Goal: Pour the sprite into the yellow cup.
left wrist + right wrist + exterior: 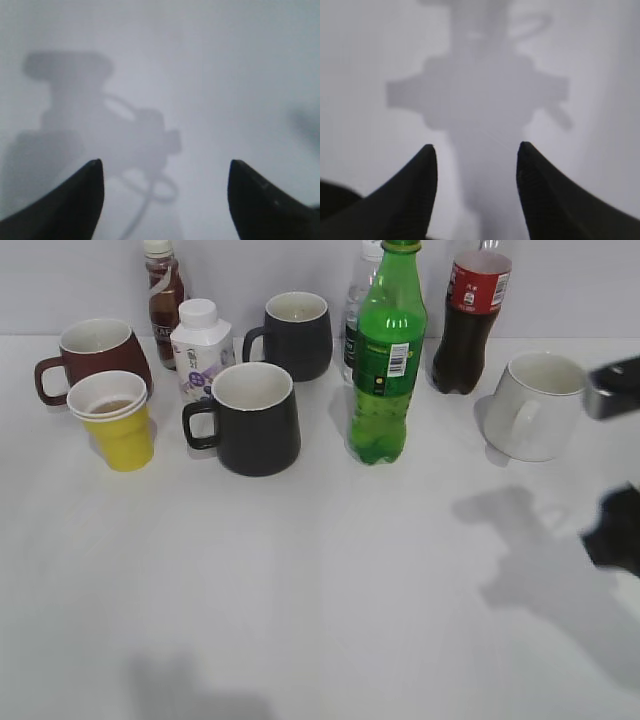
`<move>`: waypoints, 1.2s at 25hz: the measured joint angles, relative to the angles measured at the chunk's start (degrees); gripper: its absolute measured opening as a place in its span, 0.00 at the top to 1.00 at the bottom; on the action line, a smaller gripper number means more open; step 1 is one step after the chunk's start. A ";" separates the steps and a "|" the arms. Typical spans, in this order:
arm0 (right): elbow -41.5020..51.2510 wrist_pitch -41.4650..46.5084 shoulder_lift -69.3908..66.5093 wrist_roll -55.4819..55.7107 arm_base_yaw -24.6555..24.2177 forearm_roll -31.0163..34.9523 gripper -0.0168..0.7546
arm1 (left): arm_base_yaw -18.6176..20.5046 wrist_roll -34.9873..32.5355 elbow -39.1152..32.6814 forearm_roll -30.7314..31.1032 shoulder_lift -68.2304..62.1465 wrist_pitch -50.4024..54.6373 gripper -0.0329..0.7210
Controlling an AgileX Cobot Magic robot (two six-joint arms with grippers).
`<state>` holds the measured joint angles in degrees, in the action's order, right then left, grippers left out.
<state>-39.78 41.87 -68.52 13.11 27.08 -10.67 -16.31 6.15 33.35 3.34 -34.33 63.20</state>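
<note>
The sprite (387,360), a tall green bottle with a green cap and a white barcode patch, stands upright at the middle back of the white table. The yellow cup (115,420) stands at the left, in front of a dark red mug (92,355); it holds a little brownish liquid. My right gripper (476,150) is open and empty over bare table; its arm shows at the exterior view's right edge (615,530), well right of the sprite. My left gripper (165,165) is open and empty over bare table and does not show in the exterior view.
Two black mugs (250,418) (295,335), a white milk carton (200,350), a small brown bottle (163,295), a clear water bottle (357,300), a cola bottle (470,320) and a white mug (535,405) stand along the back. The table front (300,620) is bare.
</note>
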 joint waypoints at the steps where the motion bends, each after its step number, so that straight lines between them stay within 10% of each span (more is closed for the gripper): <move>1: 0.28 2.51 1.93 -2.45 0.00 2.08 0.48 | -0.05 -1.01 0.05 0.00 1.88 2.09 0.18; 18: 10.91 18.81 61.89 -9.45 0.00 6.23 0.48 | -0.05 -11.23 -1.90 -0.34 26.89 1.91 0.18; 30: 11.11 17.92 67.07 -10.46 0.00 6.23 0.48 | -0.05 -11.62 -3.47 -2.65 27.03 -1.94 0.19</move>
<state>-28.67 59.79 -1.45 2.65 27.08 -4.43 -16.37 -5.46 29.88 0.69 -7.29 61.26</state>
